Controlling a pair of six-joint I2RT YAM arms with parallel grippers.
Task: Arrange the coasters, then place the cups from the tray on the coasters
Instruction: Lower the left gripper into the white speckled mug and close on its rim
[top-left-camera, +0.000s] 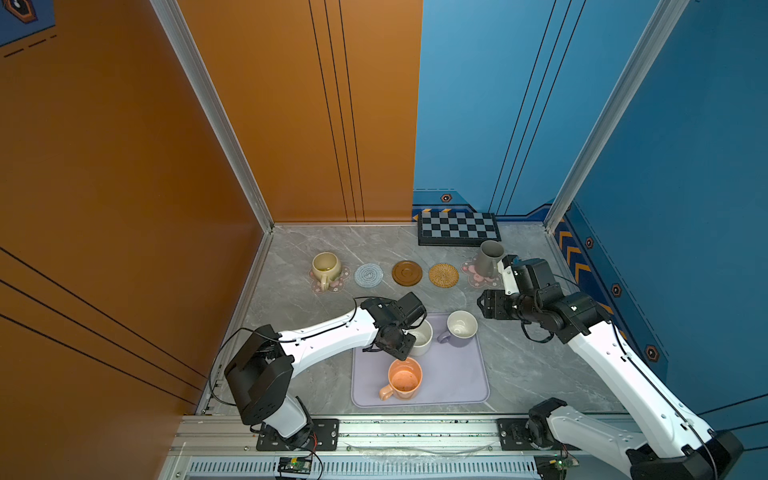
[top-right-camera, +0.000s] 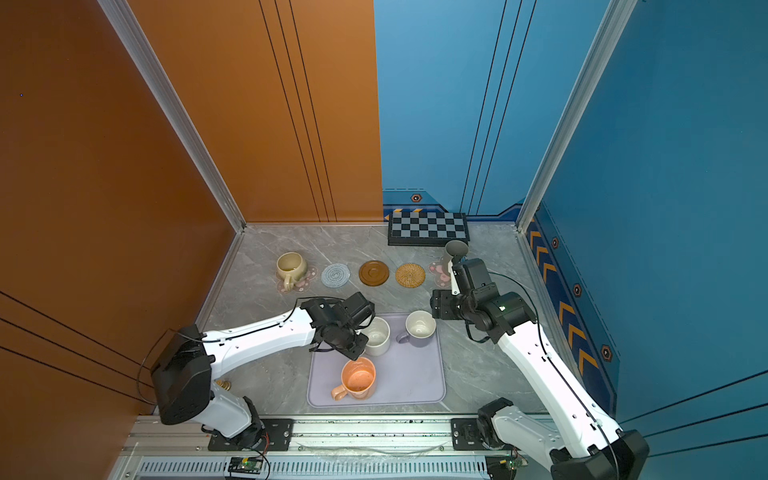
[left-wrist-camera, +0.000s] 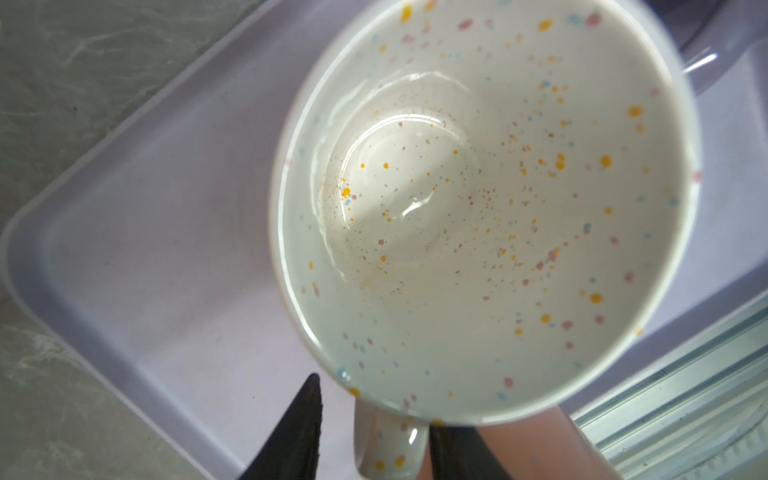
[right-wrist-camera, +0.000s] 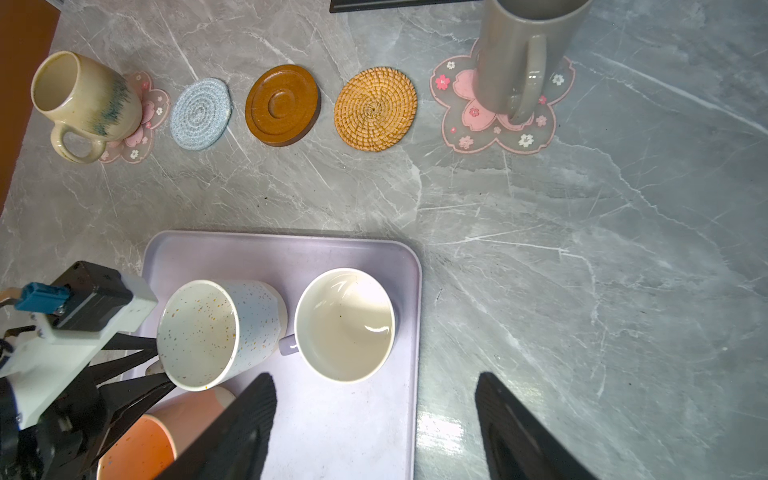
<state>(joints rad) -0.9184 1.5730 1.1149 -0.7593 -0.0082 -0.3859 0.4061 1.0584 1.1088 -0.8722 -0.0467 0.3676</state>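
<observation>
Now left fingers (left-wrist-camera: 291, 436) apart astride handle (left-wrist-camera: 390, 451) of speckled cup (left-wrist-camera: 478, 208), orange cup (top-left-camera: 404, 380) close; right fingers (right-wrist-camera: 245, 428) apart.

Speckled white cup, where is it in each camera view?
Top view: speckled white cup on the tray's far side, left of the lavender cup.
Top view: same place.
Left wrist: fills the frame.
Right wrist: beside the lavender cup.
Shared landmark: the tray.

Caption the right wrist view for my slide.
Five coasters in a row, beige mug and grey mug placed; left gripper straddles the speckled mug's handle on the tray.
</observation>
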